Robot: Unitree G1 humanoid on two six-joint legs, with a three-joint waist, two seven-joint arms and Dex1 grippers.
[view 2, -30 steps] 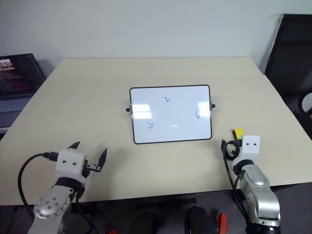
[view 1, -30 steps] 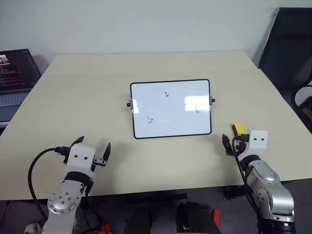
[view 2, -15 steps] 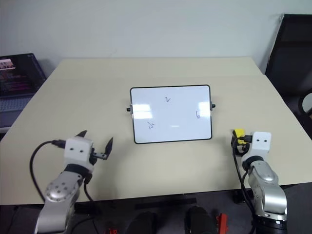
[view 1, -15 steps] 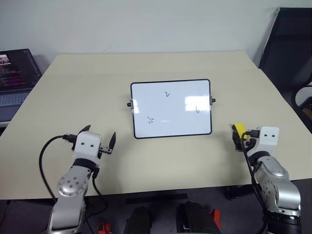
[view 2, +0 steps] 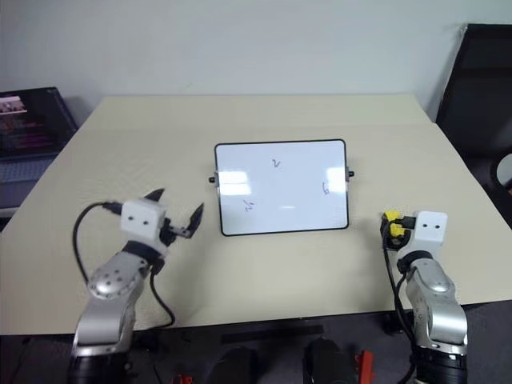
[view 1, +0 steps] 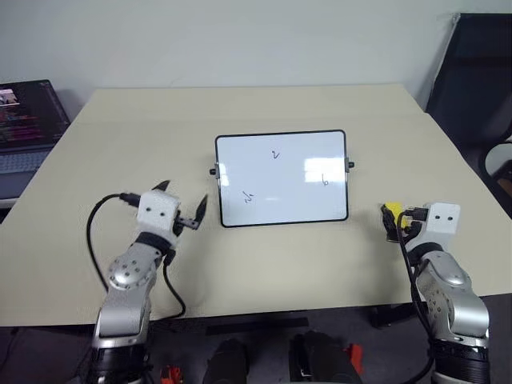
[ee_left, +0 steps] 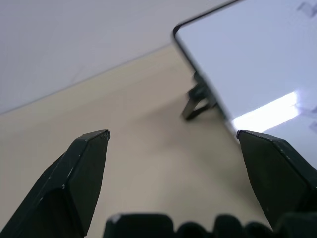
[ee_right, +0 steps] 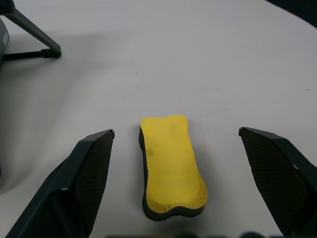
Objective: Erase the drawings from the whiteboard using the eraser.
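Framing the eraser (ee_right: 171, 166) between its two spread fingers, the right tool (ee_right: 177, 148) stands released and grips nothing. The yellow block lies flat on the worktop (view 1: 264, 264) just ahead of that tool and centred in the gap, apart from both fingers. Its long axis runs along the line the tool points, so the fingers stand to either side of its narrow width; a short advance and a squeeze across the long sides looks like all the pickup needs.

Outward from there, the whiteboard (view 1: 282, 178) stands on the worktop ahead and to the left of the right tool, with its side knob and stand foot showing at the edge of the right wrist view. Three small drawings (view 1: 248, 197) are unerased on its white face.

The left tool (view 1: 183, 209), also released and empty, hangs just beside the board's near left corner, well apart from the eraser. The right arm is plainly the nearer one.
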